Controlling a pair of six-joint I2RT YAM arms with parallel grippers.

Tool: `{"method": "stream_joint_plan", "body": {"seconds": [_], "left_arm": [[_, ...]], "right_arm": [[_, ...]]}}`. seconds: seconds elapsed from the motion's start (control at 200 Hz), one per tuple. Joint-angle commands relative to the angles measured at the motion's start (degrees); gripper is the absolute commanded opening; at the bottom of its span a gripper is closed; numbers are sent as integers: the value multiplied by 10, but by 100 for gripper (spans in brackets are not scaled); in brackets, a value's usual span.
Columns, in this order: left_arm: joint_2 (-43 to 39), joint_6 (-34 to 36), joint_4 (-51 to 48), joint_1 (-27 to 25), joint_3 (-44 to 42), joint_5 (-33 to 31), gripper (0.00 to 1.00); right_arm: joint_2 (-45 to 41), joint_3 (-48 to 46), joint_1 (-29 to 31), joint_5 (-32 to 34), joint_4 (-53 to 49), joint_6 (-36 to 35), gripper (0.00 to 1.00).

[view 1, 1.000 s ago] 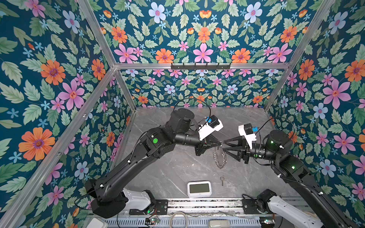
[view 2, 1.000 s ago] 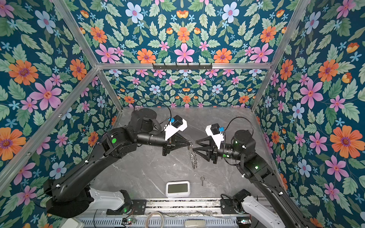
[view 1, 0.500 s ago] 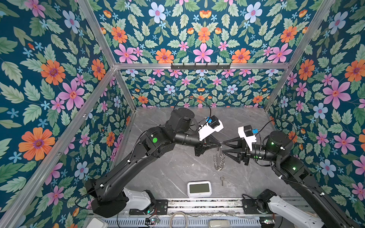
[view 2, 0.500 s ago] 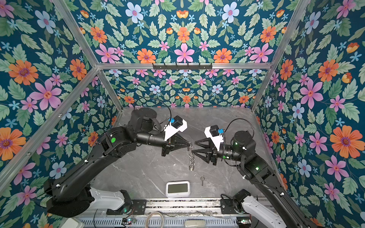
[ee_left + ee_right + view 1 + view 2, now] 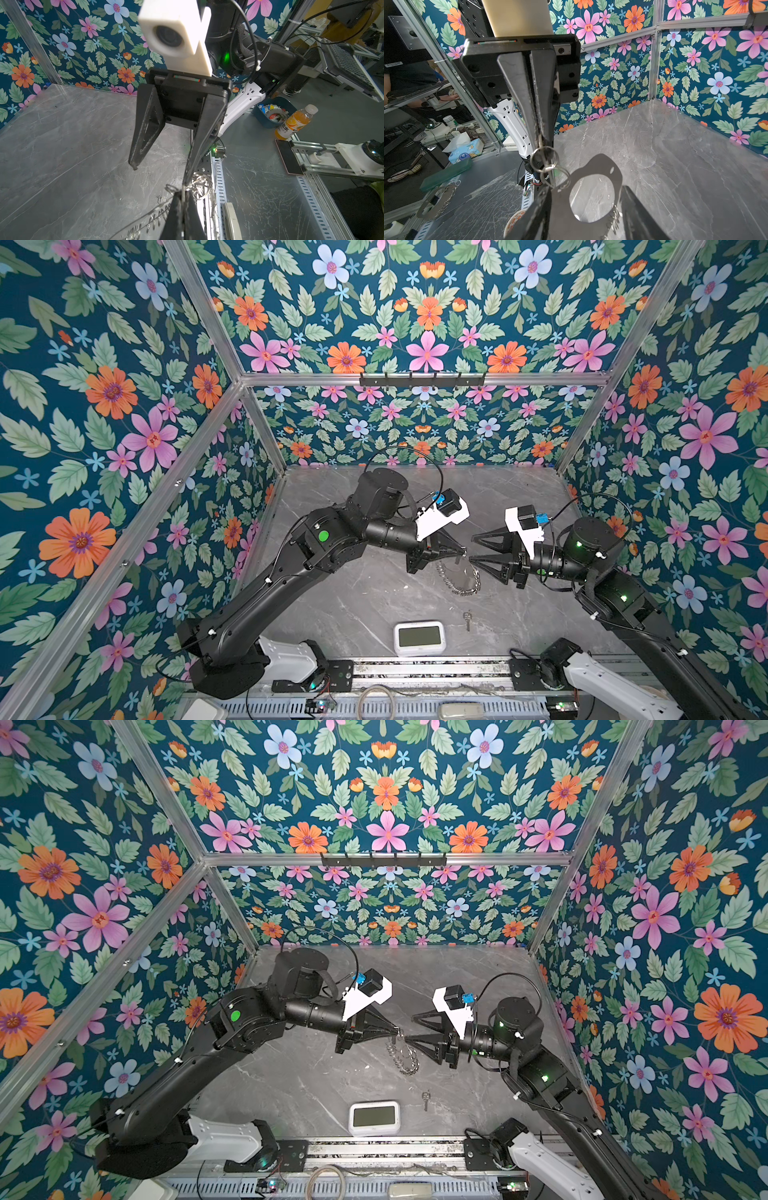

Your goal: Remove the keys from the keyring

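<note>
Keyring (image 5: 462,578): off the surface, hanging mid-workspace between the two gripper tips in both top views. In the right wrist view I see its translucent grey plate tilted, with a row of small rings along one edge.

Left gripper (image 5: 462,549): fingers pressed together, pinching a small metal piece at the top of the linked split rings (image 5: 544,158) that carry the plate. I cannot tell whether that piece is a key or a ring.

Right gripper (image 5: 473,548): fingers spread, gripping nothing. One fingertip meets the rings just beside the left gripper's tip, and the other stands clear.

One key (image 5: 468,619) lies loose on the grey tabletop (image 5: 353,605), toward the front edge. It is well apart from the keyring and near the white clock (image 5: 419,637), not touching it
</note>
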Motion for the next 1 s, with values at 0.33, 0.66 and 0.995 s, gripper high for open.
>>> {"method": "stream_joint_plan", "body": {"seconds": [0.33, 0.66, 0.995], "left_arm": [[-3, -2, 1, 0, 11, 53, 0], [6, 7, -4, 0, 10, 78, 0], [31, 47, -57, 0, 35, 99, 0]], "right_arm": [[-9, 2, 0, -12, 18, 6, 54], [-32, -25, 2, -43, 70, 33, 54], [-2, -41, 1, -137, 120, 60, 60]]}}
